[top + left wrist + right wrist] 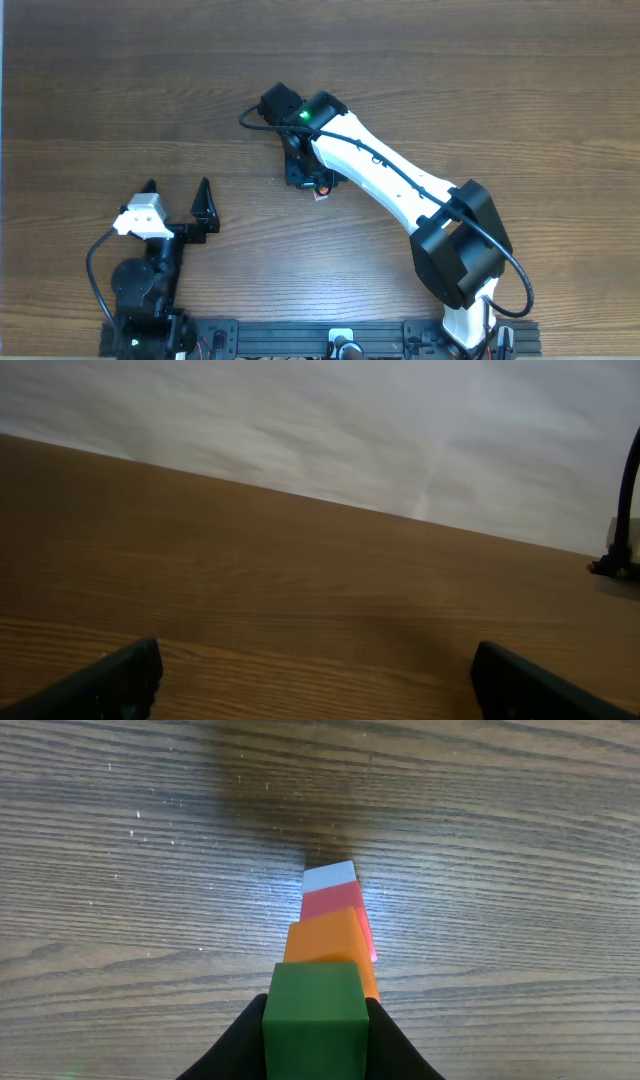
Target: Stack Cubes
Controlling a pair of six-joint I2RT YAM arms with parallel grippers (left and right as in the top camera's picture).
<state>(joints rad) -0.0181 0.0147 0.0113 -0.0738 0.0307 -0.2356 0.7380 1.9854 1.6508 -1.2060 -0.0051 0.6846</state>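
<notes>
Near the middle of the wooden table (500,80), the right gripper (315,1038) has its jaws closed on a green cube (312,995) directly over a stacked orange cube (325,942), red cube (335,905) and white cube (330,877), while the left gripper (178,190) sits well apart, jaws spread wide and empty.

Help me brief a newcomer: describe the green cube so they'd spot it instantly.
On the wooden table, find the right claw near the middle. It grips the green cube, topmost of a stack; orange cube, red cube and white cube sit below.
</notes>
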